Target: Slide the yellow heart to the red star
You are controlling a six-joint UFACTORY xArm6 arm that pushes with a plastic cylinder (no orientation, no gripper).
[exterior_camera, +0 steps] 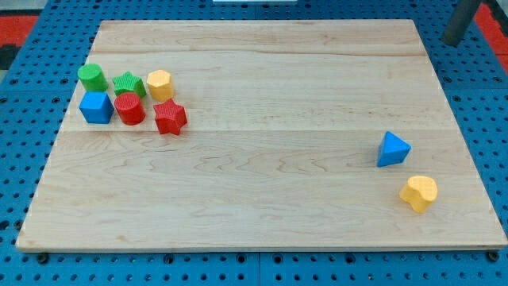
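Tip (456,40) well apart from yellow heart (418,193).

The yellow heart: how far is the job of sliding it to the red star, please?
Nothing looks done yet: the yellow heart lies near the view's bottom right, just below the blue triangle, while the red star sits far off at the view's left. In hand: only my rod shows at the view's top right, its tip in view. Left: the whole slide across the board.

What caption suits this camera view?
Yellow heart waits far right of the red star; rod at top right, tip in view.
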